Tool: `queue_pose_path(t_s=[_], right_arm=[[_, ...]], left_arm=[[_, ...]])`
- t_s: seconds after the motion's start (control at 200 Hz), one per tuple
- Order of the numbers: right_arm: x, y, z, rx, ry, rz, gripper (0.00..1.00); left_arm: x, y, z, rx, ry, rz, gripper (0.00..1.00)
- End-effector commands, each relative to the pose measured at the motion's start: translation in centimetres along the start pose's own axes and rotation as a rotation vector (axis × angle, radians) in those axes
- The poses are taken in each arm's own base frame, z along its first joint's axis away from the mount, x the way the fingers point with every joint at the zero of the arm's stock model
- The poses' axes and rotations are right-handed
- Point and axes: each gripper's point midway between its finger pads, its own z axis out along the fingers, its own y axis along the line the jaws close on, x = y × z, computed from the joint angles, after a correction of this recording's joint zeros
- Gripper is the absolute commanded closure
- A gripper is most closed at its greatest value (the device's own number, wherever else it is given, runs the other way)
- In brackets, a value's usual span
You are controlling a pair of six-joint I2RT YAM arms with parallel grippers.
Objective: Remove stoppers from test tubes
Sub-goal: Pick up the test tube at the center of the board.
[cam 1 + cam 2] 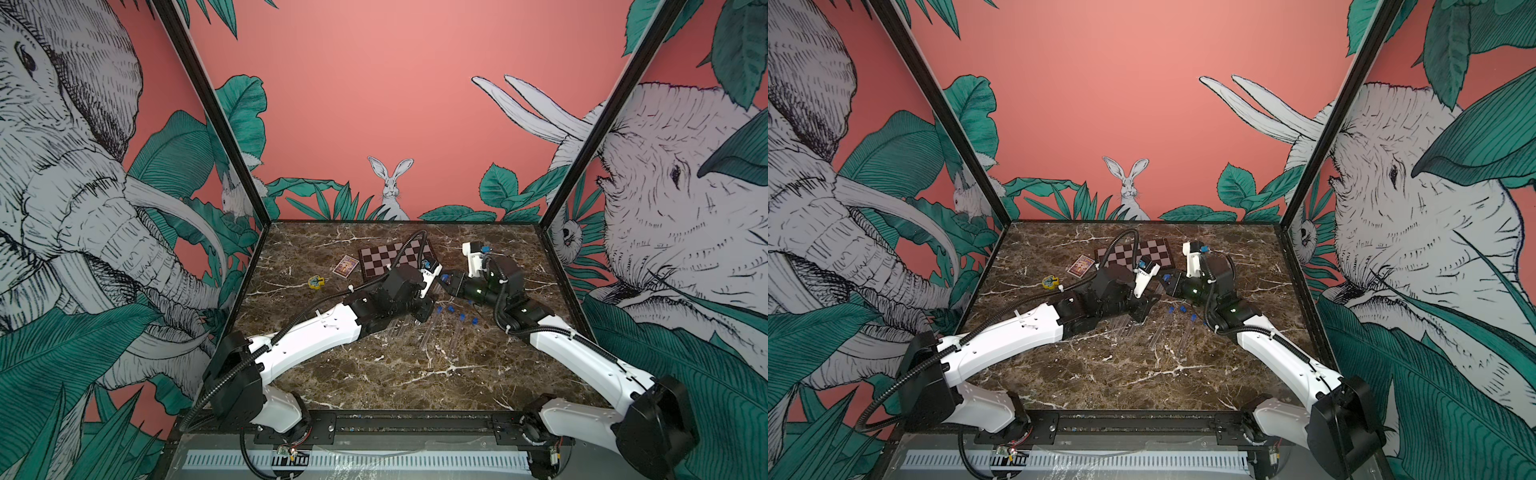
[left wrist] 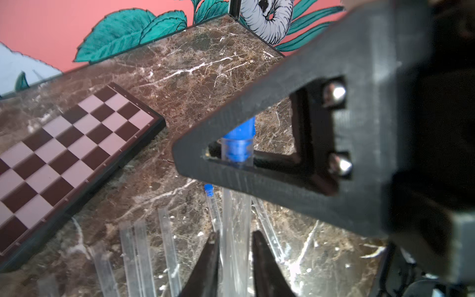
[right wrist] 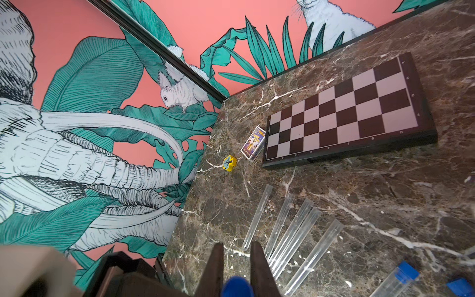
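Stopper point(image 3: 237, 287) pinched in right tool point(image 3: 236, 245)

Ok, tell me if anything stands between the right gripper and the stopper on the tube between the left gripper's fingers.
Nothing visible does. The stopper sits directly between the right gripper's fingers in the right wrist view. It is plugged into the test tube that runs between the left gripper's fingers.

Chessboard point(image 3: 341, 113) rim: g, h (faint).
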Motion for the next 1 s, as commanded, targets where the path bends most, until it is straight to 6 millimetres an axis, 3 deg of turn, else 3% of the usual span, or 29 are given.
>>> queue_pose_path(t_s=[0.0, 0.08, 0.295, 0.54, 0.78, 0.995], right_arm=[[-1.8, 1.9, -1.2, -0.031, -0.069, -0.036, 0.93], [-2.3, 2.1, -1.7, -0.025, -0.093, -0.041, 0.93], [-3.1, 2.9, -3.3, -0.032, -0.147, -0.038, 0.93], [-3.0, 3.0, -3.9, -0.036, -0.155, -0.017, 0.92], [-2.9, 3.2, -4.0, -0.055, -0.160, 0.001, 0.92], [-2.8, 3.1, -4.2, -0.049, -0.163, -0.001, 0.88]], left_arm=[[-2.8, -0.5, -2.1, 0.012, -0.101, 0.003, 0.64], [-2.5, -0.6, -1.9, 0.020, -0.108, 0.001, 0.56], [-1.7, -1.6, -0.4, 0.083, -0.098, -0.011, 0.56], [-2.6, -2.6, 0.3, 0.128, -0.119, -0.003, 0.61], [-2.4, -2.9, 0.9, 0.137, -0.107, -0.002, 0.72], [-2.7, -2.9, 0.5, 0.136, -0.117, 0.007, 0.94]])
